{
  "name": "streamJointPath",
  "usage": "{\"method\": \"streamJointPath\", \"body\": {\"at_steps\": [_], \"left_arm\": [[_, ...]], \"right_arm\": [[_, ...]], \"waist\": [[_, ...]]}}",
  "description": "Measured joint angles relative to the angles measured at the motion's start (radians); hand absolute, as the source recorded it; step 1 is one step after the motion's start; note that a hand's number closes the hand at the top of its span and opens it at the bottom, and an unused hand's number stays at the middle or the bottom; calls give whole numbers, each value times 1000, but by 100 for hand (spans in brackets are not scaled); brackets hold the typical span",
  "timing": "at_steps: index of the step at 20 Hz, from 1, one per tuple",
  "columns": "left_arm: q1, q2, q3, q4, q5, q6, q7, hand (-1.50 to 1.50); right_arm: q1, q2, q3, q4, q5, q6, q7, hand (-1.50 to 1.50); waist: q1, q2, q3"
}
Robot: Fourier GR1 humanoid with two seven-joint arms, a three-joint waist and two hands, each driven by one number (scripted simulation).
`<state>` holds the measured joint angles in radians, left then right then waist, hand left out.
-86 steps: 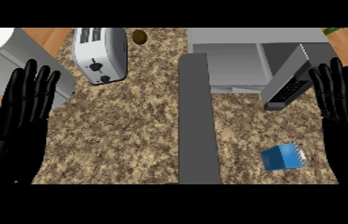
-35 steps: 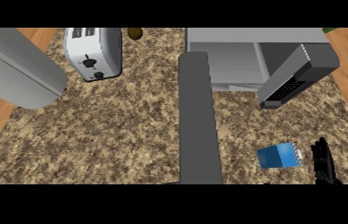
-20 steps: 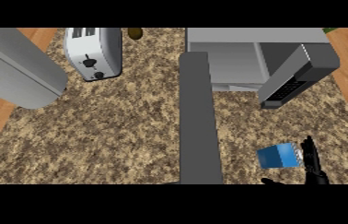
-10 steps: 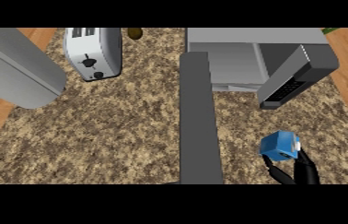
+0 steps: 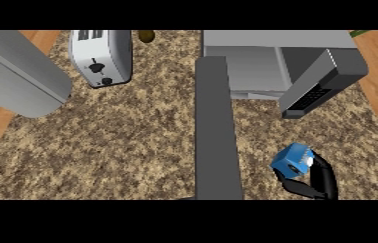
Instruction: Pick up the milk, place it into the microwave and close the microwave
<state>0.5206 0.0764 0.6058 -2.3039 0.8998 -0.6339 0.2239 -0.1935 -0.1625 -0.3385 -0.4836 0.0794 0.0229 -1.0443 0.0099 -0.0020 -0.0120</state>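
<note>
R robot hand [image 5: 319, 181], black, at the near right edge of the head view: fingers and thumb curled round the small blue milk carton [image 5: 293, 160], pinching it from the near side. Carton sits tilted in the grip, prob. just off the speckled brown stone bench [image 5: 111, 147], tho from above can't tell for sure.

Just left of the carton runs a long dark-grey slab [image 5: 216, 132], near edge to far. I read it as the microwave's open door, seen edge-on. Beyond, the grey box-shaped microwave [image 5: 275, 41] w/ its cavity facing this way and a dark control-panel block [image 5: 322, 83] on its right side.

Far left: grey cylindrical object standing on the bench; left hand and arm out of view; silver two-slot toaster [image 5: 101, 57]; small brown object [image 5: 146, 35] at the far edge, can't tell what.

Risks from here:
- Grip is on the carton's near part only, so it could swivel or slip during the carry.
- Path to the cavity runs btw slab and panel block, so a drift either way clips one of them.
- Carton set too shallow would leave the door hitting it on closing.
- Hand must clear out before the door swings.
</note>
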Motion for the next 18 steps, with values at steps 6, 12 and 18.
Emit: {"method": "streamJointPath", "body": {"at_steps": [6,12,18], "left_arm": [[-18,26,5,8,16,-2,18,-150],[-9,18,25,9,38,-18,27,-150],[-1,8,36,8,49,-40,42,-150]], "right_arm": [[-136,34,26,88,31,7,-4,150],[-231,57,44,165,58,2,-11,150],[-343,64,42,179,70,-50,21,150]], "waist": [[14,6,10],[17,7,13],[16,7,14]]}}
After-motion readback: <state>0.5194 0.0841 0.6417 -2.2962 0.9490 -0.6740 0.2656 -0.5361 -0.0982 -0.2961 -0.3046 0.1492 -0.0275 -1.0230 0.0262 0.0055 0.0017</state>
